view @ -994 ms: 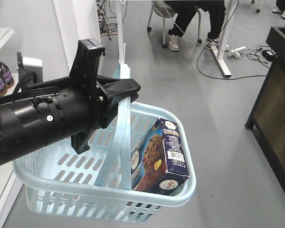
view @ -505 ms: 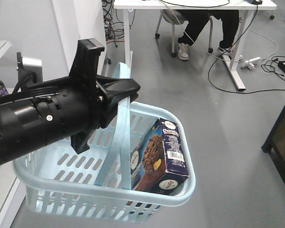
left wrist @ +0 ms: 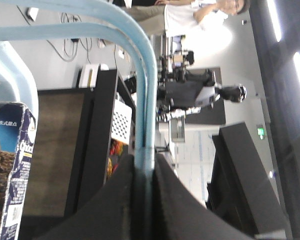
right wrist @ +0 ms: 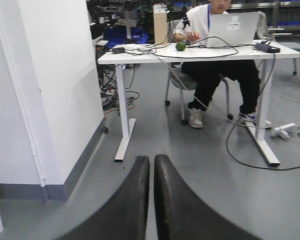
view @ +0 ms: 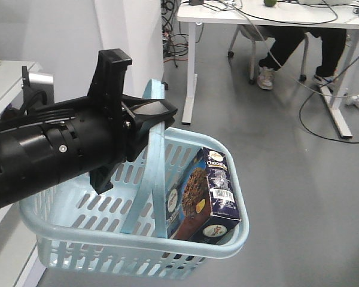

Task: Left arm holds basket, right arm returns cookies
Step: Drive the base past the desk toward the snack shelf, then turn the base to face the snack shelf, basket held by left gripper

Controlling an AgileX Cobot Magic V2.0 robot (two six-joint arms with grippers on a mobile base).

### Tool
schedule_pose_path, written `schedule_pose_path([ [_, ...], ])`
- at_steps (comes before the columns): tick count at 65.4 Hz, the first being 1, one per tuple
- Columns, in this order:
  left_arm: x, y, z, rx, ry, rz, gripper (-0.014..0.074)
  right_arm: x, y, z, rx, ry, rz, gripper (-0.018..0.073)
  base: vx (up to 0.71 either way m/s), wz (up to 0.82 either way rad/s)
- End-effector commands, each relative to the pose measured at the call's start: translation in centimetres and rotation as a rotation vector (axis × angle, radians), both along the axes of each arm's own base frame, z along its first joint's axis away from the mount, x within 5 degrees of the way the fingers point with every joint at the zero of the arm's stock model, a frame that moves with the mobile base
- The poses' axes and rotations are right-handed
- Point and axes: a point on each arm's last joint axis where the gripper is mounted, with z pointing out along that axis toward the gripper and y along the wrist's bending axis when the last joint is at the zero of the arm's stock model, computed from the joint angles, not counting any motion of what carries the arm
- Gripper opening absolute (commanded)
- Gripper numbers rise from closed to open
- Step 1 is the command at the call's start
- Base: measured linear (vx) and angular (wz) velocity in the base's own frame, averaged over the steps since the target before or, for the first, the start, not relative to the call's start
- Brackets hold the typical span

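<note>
Cookies (view: 206,200), a dark navy rectangular cardboard box picturing a chocolate-chip cookie with a white barcode on its side, are standing on end and tilting slightly inside the light blue slotted plastic basket (view: 60,233). The box is leaning against the end wall farthest from the arm. The basket is hanging in the air above the grey floor (view: 287,179), and its flat arched handle (view: 154,173) is rising upright over the middle.

The thick black cylindrical left arm (view: 42,155) is reaching in from the left edge of the front view. The left tool (left wrist: 144,167) is clamping the handle near its top. In the wrist view the pale blue strip is sitting pinched between the two black fingers.

The right tool (right wrist: 151,167) is pointing out over the grey floor. Its two black fingers (right wrist: 135,200) are lying together with only a hairline gap and nothing between them. Beyond it a white tabletop (right wrist: 190,50) is carrying a laptop (right wrist: 235,27), and a seated person (right wrist: 215,70) is working at it.
</note>
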Motion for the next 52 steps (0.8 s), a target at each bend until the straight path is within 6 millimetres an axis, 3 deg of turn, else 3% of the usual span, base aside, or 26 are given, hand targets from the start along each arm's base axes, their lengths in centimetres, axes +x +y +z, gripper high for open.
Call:
schedule_pose_path([
  [1, -0.67, 0.27, 2.38, -0.086, -0.027, -0.019, -0.0003, 0.02, 0.04, 0.17, -0.018, -0.067, 0.004, -0.0003, 0.2, 0.41],
  [52, -0.67, 0.27, 2.38, -0.086, -0.027, -0.019, -0.0003, 0.02, 0.04, 0.17, -0.018, -0.067, 0.004, -0.0003, 0.09, 0.5],
])
